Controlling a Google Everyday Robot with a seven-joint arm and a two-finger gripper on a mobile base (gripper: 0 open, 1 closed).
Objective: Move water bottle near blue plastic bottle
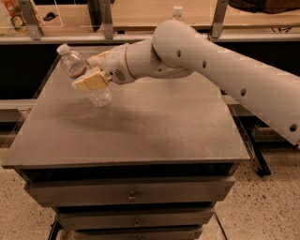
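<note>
The water bottle (80, 71), clear and ribbed with a white cap and a red label band, is tilted to the left and rests on the grey table (140, 126) at its far left. My gripper (93, 71) is closing around the bottle's middle, tan fingers (91, 80) on either side. The blue plastic bottle (176, 11) is almost wholly hidden behind my white arm (211, 61); only its white cap and neck show at the table's far side.
A shelf rail with metal posts (106, 21) runs behind the table. Drawers (131, 194) sit below the tabletop. The speckled floor (267, 206) lies to the right.
</note>
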